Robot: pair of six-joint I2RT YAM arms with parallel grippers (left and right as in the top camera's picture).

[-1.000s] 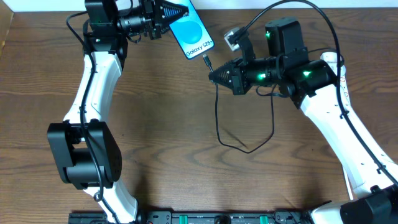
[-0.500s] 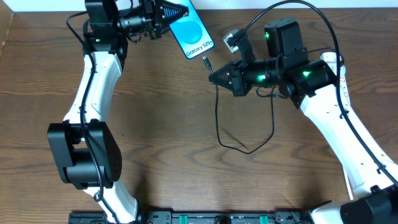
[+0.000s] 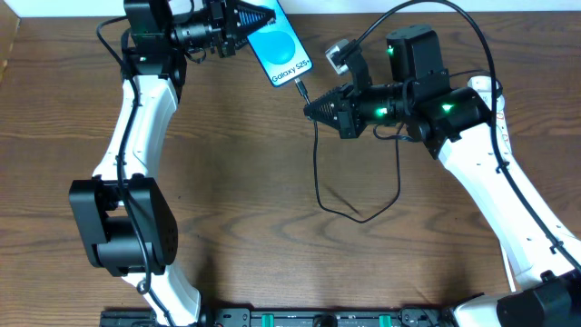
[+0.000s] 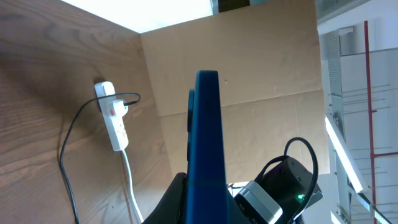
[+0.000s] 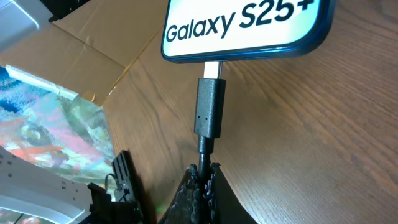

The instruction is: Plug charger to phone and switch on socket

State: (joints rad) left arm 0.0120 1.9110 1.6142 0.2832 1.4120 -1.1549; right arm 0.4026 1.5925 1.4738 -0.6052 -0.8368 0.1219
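Note:
The phone (image 3: 282, 47), light blue with "Galaxy S25+" text, is held up at the table's far edge by my left gripper (image 3: 256, 20), which is shut on its top end. In the left wrist view the phone (image 4: 206, 143) shows edge-on between the jaws (image 4: 202, 199). My right gripper (image 3: 311, 108) is shut on the charger cable just behind its black connector (image 5: 210, 116); the connector's metal tip is at the phone's bottom port (image 5: 213, 64). The black charger cable (image 3: 318, 173) loops over the table. The white socket strip (image 4: 113, 118) lies on the table in the left wrist view.
A brown cardboard sheet (image 4: 249, 74) lies beyond the table's far edge. The strip's white cord (image 4: 129, 180) runs toward the left gripper. The wooden table (image 3: 254, 227) spreads between both arms.
My right gripper has not moved. The left arm and phone have not moved.

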